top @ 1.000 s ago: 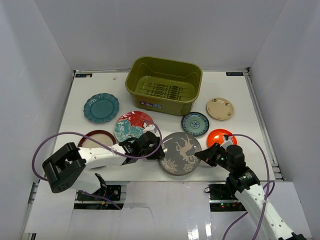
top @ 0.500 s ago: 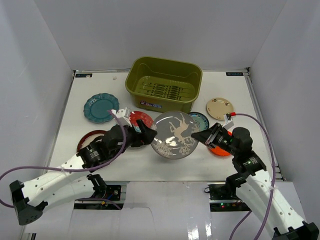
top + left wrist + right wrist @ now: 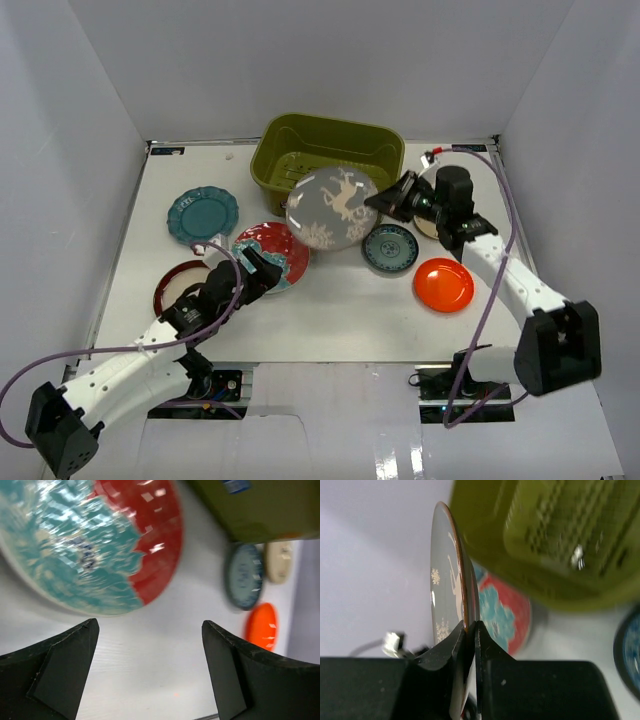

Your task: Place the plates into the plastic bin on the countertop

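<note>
Right tool (image 3: 470, 629) is clenched on the rim of the deer plate (image 3: 332, 207). The plate is off the desk (image 3: 340, 310), tilted up, face toward the top camera; edge-on in the wrist view. From above it covers part of the bin's (image 3: 392, 140) near wall. Can't tell if it hangs over the bin or just in front. No plates in the visible part of the bin.

Left tool (image 3: 150, 650) is released, jaws wide, nothing between them. It is low over bare desk at the near edge of the floral plate (image 3: 90, 545), not touching it.

Remaining plates lie flat on the desk:
- scalloped plate (image 3: 202, 215): left, near the floral plate
- red-rimmed plate (image 3: 172, 285): front left, partly under the left arm
- small teal plate (image 3: 390, 248): in front of the bin's right end
- orange plate (image 3: 444, 285): near right of the small teal plate
- beige plate (image 3: 279, 562): beside the small teal plate, mostly hidden by the right arm from above
</note>
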Tool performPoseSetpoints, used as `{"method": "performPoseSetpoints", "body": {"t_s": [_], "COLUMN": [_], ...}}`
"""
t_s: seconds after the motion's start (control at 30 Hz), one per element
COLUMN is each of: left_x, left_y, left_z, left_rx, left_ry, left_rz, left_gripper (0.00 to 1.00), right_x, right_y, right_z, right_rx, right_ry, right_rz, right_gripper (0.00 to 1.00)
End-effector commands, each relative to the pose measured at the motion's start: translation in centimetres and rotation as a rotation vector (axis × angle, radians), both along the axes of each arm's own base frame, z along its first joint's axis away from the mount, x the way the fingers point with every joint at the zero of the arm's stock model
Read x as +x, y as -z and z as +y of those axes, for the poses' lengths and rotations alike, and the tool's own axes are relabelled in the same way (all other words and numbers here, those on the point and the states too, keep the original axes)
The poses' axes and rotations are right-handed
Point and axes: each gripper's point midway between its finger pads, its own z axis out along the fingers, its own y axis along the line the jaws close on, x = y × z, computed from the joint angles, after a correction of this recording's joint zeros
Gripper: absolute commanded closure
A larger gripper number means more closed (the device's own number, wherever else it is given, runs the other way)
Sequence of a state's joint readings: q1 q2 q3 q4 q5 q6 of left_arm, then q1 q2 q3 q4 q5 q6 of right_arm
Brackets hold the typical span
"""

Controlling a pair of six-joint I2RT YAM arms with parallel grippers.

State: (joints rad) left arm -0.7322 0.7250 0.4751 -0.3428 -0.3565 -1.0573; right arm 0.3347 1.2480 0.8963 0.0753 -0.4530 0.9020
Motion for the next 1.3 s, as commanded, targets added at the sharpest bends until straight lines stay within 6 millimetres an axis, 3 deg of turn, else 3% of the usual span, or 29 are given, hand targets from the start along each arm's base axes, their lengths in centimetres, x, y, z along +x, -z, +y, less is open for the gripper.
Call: {"method": "performPoseSetpoints", "body": {"t_s": [0.0,0.1,0.2,0.3,0.33,0.47,0.53,0.63,0.73,0.93,1.03,1.07,1.17,1.2,1.27], "left_x": [-1.1,-1.1,-0.7,-0.9,-1.1,-1.4,-1.3,-0.9,-0.5,-0.2,-0.2,0.0,0.3,0.3,0.7], "left_y": [4.4,4.6,3.0,3.7,4.4,6.3,6.9,7.3,7.6,9.1,9.9,9.9,10.1,10.2,10.4], "left_z": [2.0,2.3,2.4,2.6,2.6,2.9,3.2,3.4,3.4,3.5,4.0,4.2,4.5,4.7,4.8], "left_rx": [0.091,0.084,0.065,0.102,0.117,0.106,0.100,0.082,0.066,0.044,0.050,0.048,0.044,0.045,0.039], "left_ry": [-0.061,-0.076,-0.076,-0.079,-0.079,-0.118,-0.149,-0.192,-0.219,-0.261,-0.286,-0.301,-0.332,-0.340,-0.361], "left_rz": [0.131,0.137,0.082,0.115,0.142,0.193,0.204,0.207,0.207,0.222,0.231,0.224,0.210,0.209,0.199], "left_gripper": [0.06,0.06,0.05,0.05,0.05,0.05,0.04,0.03,0.03,0.03,0.02,0.02,0.03,0.02,0.03], "right_x": [6.0,7.1,8.2,10.7,11.4,16.4,17.7,20.3,21.3,23.6,23.7,23.7,23.7,23.4,23.3], "right_y": [-15.2,-16.4,-17.0,-15.7,-16.5,-12.1,-12.1,-8.1,-6.2,0.1,2.4,3.2,4.2,4.7,4.4], "right_z": [-0.4,0.3,0.1,0.1,0.2,0.3,0.3,0.4,0.8,2.5,3.0,2.8,2.7,2.7,2.2], "right_rx": [0.211,0.298,0.296,0.268,0.265,0.109,0.068,-0.018,-0.067,-0.175,-0.206,-0.234,-0.306,-0.330,-0.364], "right_ry": [0.070,0.018,0.040,0.063,0.064,0.116,0.130,0.142,0.141,0.115,0.102,0.110,0.126,0.123,0.146], "right_rz": [-0.434,-0.417,-0.431,-0.398,-0.421,-0.384,-0.405,-0.358,-0.345,-0.258,-0.219,-0.204,-0.205,-0.190,-0.195], "right_gripper": [0.92,0.92,0.92,0.92,0.92,0.92,0.92,0.92,0.92,0.92,0.92,0.89,0.54,0.38,0.26]}}
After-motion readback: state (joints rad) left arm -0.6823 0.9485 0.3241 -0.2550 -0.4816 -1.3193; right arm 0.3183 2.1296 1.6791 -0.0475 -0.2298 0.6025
